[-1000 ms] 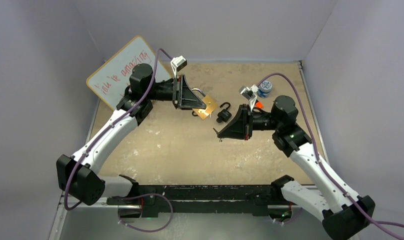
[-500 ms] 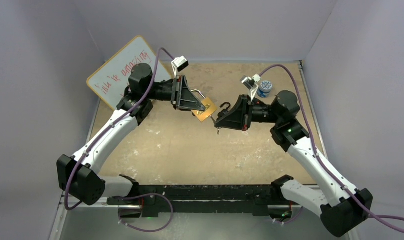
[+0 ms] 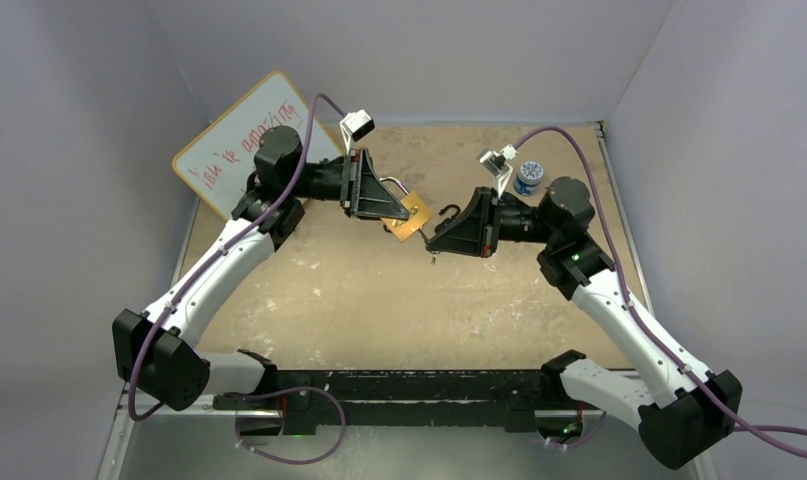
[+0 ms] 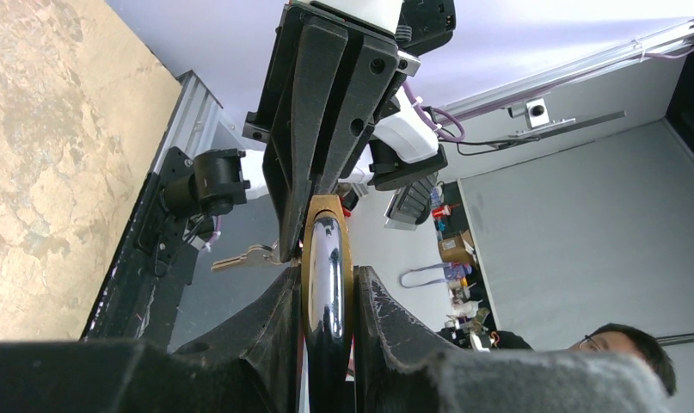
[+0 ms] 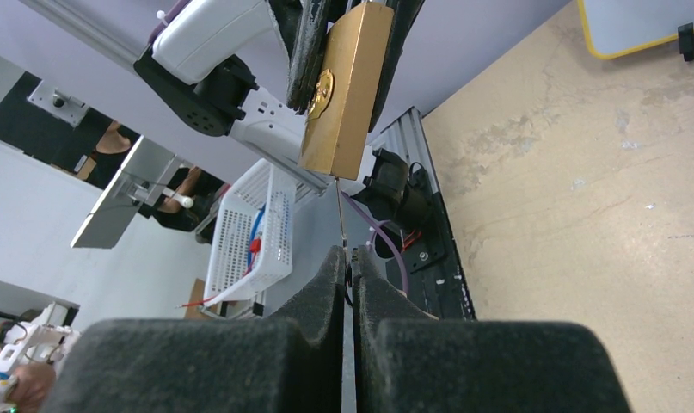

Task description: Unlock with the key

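Note:
My left gripper (image 3: 403,211) is shut on a brass padlock (image 3: 412,217) and holds it above the table; in the left wrist view the padlock (image 4: 326,249) sits edge-on between the pads, with its chrome shackle toward the camera. My right gripper (image 3: 432,243) is shut on a key. In the right wrist view the key (image 5: 339,215) is a thin edge-on blade that runs from my fingertips (image 5: 334,258) up to the bottom face of the padlock (image 5: 343,95). A second key (image 4: 244,256) dangles beside it.
A small black padlock (image 3: 447,211) lies on the table, mostly hidden behind the right gripper. A blue-and-white round object (image 3: 527,177) stands at the back right. A whiteboard (image 3: 241,140) leans at the back left. The table is a tan board (image 3: 379,310).
My right gripper has moved left and up with the key, closing the gap to the padlock until the key tip meets its bottom. The left gripper has shifted slightly.

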Robot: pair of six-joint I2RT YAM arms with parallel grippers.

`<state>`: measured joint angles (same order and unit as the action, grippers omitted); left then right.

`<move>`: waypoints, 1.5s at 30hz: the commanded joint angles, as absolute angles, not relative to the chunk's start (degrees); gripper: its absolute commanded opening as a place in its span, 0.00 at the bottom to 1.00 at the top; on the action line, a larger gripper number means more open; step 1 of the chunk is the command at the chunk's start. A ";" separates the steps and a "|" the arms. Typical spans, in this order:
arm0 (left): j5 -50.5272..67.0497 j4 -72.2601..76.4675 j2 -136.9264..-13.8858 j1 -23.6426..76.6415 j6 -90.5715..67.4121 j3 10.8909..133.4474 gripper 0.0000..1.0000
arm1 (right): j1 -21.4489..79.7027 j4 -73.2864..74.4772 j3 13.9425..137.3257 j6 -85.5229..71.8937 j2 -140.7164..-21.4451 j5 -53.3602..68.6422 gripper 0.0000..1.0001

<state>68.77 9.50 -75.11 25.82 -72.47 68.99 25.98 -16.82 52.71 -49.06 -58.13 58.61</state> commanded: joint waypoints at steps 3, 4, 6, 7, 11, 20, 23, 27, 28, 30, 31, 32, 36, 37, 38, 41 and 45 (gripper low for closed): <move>69.13 14.15 -73.96 25.75 -73.40 70.43 0.00 | 25.93 -19.88 55.88 -49.91 -58.03 57.79 0.00; 69.04 14.11 -73.92 25.73 -73.27 70.34 0.00 | 25.99 -19.87 55.90 -49.94 -58.01 57.79 0.00; 68.78 13.82 -73.77 25.75 -72.76 70.23 0.00 | 25.95 -19.93 55.90 -50.01 -58.01 57.83 0.00; 68.67 13.87 -73.74 25.75 -72.65 70.23 0.00 | 25.95 -19.95 55.90 -50.05 -57.96 57.77 0.00; 67.98 11.68 -73.24 25.75 -69.85 70.63 0.00 | 25.95 -20.82 55.77 -50.44 -57.79 58.21 0.00; 65.77 6.62 -72.64 25.75 -63.28 72.42 0.00 | 25.99 -20.66 54.96 -51.23 -57.65 57.98 0.00; 66.04 6.79 -72.53 25.75 -63.47 72.42 0.00 | 25.93 -20.73 55.01 -51.33 -57.91 57.77 0.00; 66.29 9.97 -72.60 25.75 -66.67 72.36 0.00 | 25.95 -19.46 54.66 -50.46 -58.18 57.49 0.00; 66.55 11.25 -72.55 25.75 -67.69 72.34 0.00 | 25.94 -19.17 54.36 -50.19 -58.26 57.48 0.00; 67.01 13.11 -72.42 25.75 -69.24 72.54 0.00 | 25.95 -18.34 53.67 -49.36 -58.18 57.20 0.00; 67.25 13.52 -72.42 25.75 -69.59 72.75 0.00 | 25.94 -17.96 53.50 -49.01 -58.17 57.06 0.00; 67.36 13.80 -72.47 25.75 -69.89 72.97 0.00 | 25.96 -17.60 53.45 -48.54 -58.23 57.00 0.00; 67.65 14.06 -72.59 25.75 -70.40 73.73 0.00 | 25.93 -16.64 53.56 -47.88 -58.12 56.81 0.00; 67.67 14.06 -72.60 25.75 -70.39 73.74 0.00 | 25.95 -16.55 53.53 -47.72 -58.10 56.74 0.00; 67.73 14.06 -72.53 25.75 -70.36 73.67 0.00 | 25.93 -16.50 53.65 -47.70 -58.10 56.65 0.00; 67.81 14.02 -72.43 25.75 -70.10 73.31 0.00 | 25.95 -16.52 54.23 -47.68 -58.05 56.04 0.00; 67.33 13.74 -72.17 25.75 -69.43 72.63 0.00 | 25.96 -17.17 56.19 -48.10 -58.24 56.27 0.00</move>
<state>67.18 8.82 -74.98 25.63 -68.55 70.00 25.96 -15.73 52.73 -48.77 -58.13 56.47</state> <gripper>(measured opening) 0.234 0.008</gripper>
